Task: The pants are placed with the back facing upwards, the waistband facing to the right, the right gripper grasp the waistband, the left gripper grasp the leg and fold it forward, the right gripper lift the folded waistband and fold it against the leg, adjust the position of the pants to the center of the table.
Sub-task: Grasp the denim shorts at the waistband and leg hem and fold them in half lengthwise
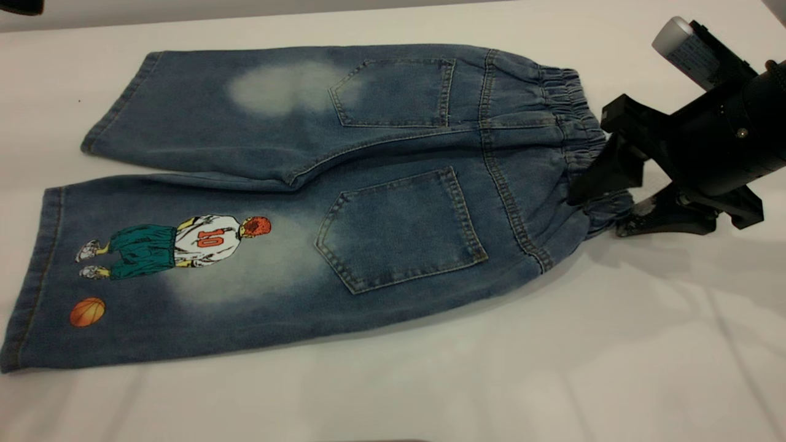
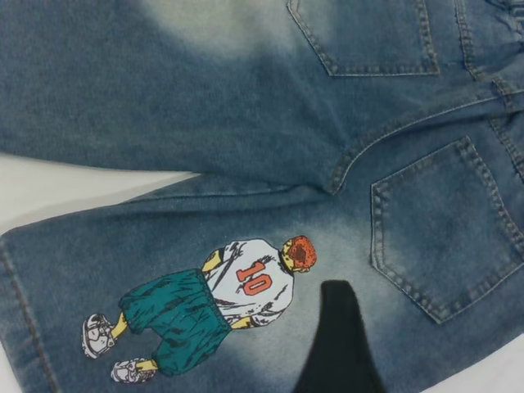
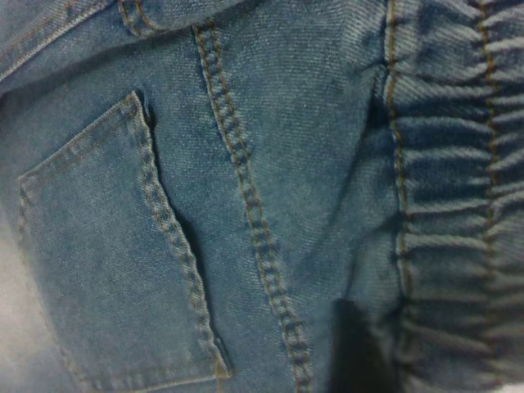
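Observation:
The pants (image 1: pixel 393 202) lie flat on the table (image 1: pixel 552 368), back side up, with the waistband (image 1: pixel 571 116) at the right. The printed leg (image 1: pixel 153 270) is the near one, with its player print and orange ball at the left. My right gripper (image 1: pixel 599 212) is at the near end of the waistband. One finger lies on top and the other under the edge, closing on the bunched cloth. The right wrist view shows that finger (image 3: pixel 359 352) beside the gathered waistband (image 3: pixel 458 205). My left gripper (image 2: pixel 401 364) hovers open above the printed leg (image 2: pixel 205 311), one finger (image 2: pixel 337 344) showing.
The plain leg (image 1: pixel 202 116) with its faded patch lies on the far side. A dark object (image 1: pixel 18 6) sits at the far left corner. Bare tabletop surrounds the pants, widest at the near right.

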